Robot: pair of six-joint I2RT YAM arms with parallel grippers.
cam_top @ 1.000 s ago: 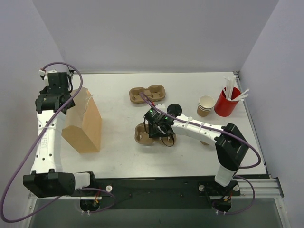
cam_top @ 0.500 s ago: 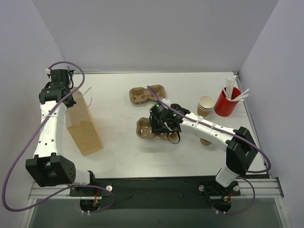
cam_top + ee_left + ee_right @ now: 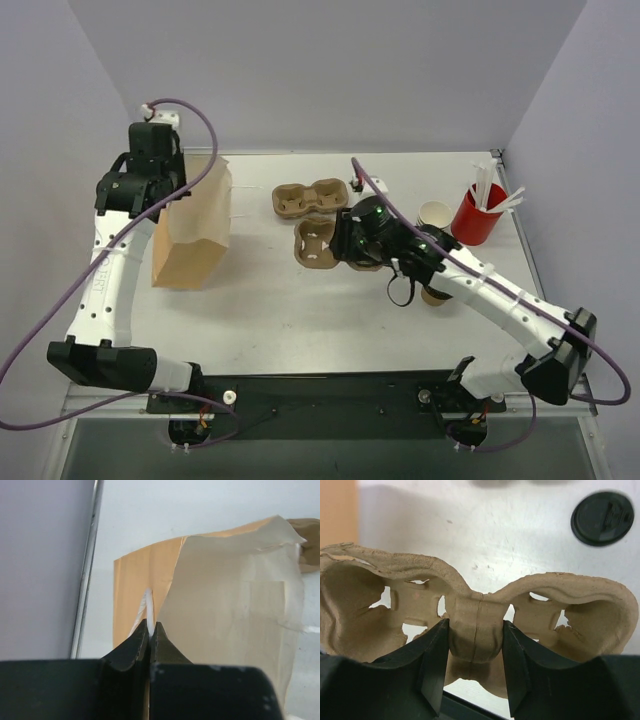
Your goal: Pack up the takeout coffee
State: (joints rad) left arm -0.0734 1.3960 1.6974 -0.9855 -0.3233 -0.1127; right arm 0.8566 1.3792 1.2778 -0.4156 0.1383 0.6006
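Right gripper [image 3: 474, 636] clamps a pulp carrier [image 3: 590, 615]; left gripper [image 3: 150, 630] pinches a bag handle [image 3: 148, 602].
Black fingers press either side of the carrier's narrow middle bridge, a rough, fibrous moulded piece with two rounded cup wells and ragged cut-outs. The left jaws are nearly closed on the thin white handle of the paper bag [image 3: 235, 605], which is creased brown kraft with a pale inner face and stands upright. A tapered kraft cup [image 3: 432, 297] sits on the table, half hidden under the right forearm, near the cream cup stack [image 3: 434, 215]. A flat, round black lid [image 3: 602, 511] lies on the tabletop beyond the carrier.
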